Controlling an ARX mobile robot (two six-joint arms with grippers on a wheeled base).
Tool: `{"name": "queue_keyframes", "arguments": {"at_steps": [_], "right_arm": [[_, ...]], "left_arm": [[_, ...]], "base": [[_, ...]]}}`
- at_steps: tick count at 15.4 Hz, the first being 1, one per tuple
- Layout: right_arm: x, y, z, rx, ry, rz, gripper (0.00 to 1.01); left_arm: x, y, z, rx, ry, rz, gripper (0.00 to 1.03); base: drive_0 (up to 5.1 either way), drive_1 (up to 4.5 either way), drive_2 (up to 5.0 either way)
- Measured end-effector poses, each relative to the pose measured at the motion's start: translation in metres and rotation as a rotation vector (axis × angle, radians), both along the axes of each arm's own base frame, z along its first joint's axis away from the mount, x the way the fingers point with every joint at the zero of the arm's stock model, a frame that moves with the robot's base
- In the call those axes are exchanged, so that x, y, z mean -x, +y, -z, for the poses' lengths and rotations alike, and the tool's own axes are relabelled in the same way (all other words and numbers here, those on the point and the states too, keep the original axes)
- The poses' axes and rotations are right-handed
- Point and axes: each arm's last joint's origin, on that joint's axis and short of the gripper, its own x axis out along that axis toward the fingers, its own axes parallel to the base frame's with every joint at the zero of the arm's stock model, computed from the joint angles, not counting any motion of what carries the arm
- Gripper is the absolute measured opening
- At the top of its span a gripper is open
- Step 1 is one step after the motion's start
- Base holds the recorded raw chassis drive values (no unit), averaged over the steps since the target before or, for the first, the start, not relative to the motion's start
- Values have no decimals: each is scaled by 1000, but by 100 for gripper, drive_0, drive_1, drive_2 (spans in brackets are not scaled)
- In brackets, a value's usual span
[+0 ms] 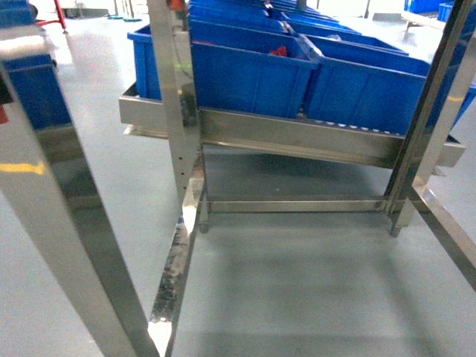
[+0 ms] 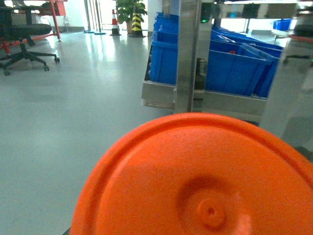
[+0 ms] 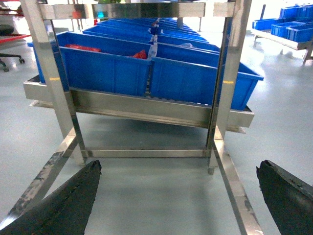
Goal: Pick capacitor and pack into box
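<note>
The box is out of view, and I cannot make out a capacitor. Small red items (image 1: pixel 278 51) lie in a blue bin (image 1: pixel 245 74) on the steel rack, too small to identify; more red items (image 3: pixel 83 47) show in the right wrist view. My right gripper (image 3: pixel 178 196) hangs open above the grey floor in front of the rack, its black fingers (image 3: pixel 63 200) far apart with nothing between them. In the left wrist view a big orange round disc (image 2: pixel 195 181) with a moulded centre nub fills the lower frame and hides the left gripper. Neither arm shows in the head view.
A steel rack (image 1: pixel 297 134) carries rows of blue bins (image 1: pixel 372 89) on a sloped shelf, with upright posts (image 1: pixel 175 97) and low floor rails (image 1: pixel 178 260). A second steel frame (image 1: pixel 52 245) stands close on the left. An office chair (image 2: pixel 24 39) and a traffic cone (image 2: pixel 116 22) stand far off.
</note>
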Motion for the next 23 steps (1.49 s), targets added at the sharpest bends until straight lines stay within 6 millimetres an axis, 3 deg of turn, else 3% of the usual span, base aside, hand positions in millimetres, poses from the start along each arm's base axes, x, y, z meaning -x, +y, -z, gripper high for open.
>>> {"name": "queue_keyframes", "arguments": {"at_steps": [23], "right_arm": [[0,0,0,0,5,0,98]], "left_arm": [[0,0,0,0,-2,0,42]], "base": [[-495,250,250]]}}
